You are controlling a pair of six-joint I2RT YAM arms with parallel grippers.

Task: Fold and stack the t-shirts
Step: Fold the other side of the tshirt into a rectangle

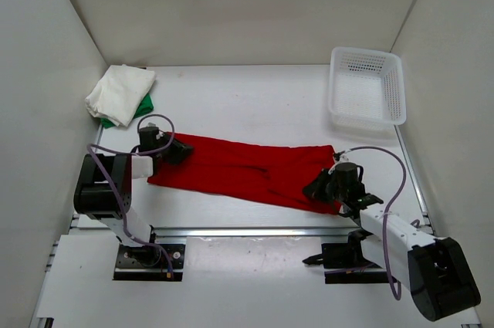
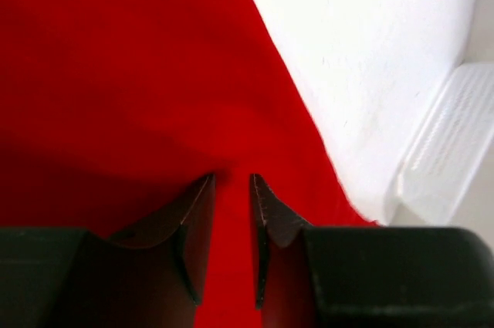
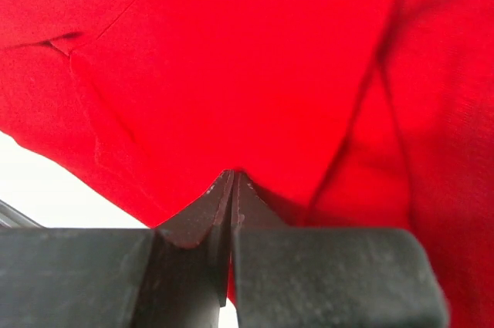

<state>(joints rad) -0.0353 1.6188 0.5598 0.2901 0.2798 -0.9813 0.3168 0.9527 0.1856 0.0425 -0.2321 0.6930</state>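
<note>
The red t-shirt [image 1: 247, 170] lies as a long folded strip across the middle of the table. My left gripper [image 1: 184, 150] is at its left end. In the left wrist view its jaws [image 2: 231, 180] stand a little apart with the tips down on the red cloth [image 2: 116, 73], which shows through the gap. At the strip's right end my right gripper [image 1: 315, 187] is shut, and the red cloth [image 3: 255, 58] is pinched at its tips [image 3: 233, 175]. A folded off-white t-shirt [image 1: 120, 90] rests on the green t-shirt [image 1: 143, 106] at the back left.
A white mesh basket [image 1: 366, 52] stands at the back right; its side [image 2: 448, 143] also shows in the left wrist view. White walls close in the table on three sides. A metal rail [image 1: 255, 231] runs along the near edge between the arm bases.
</note>
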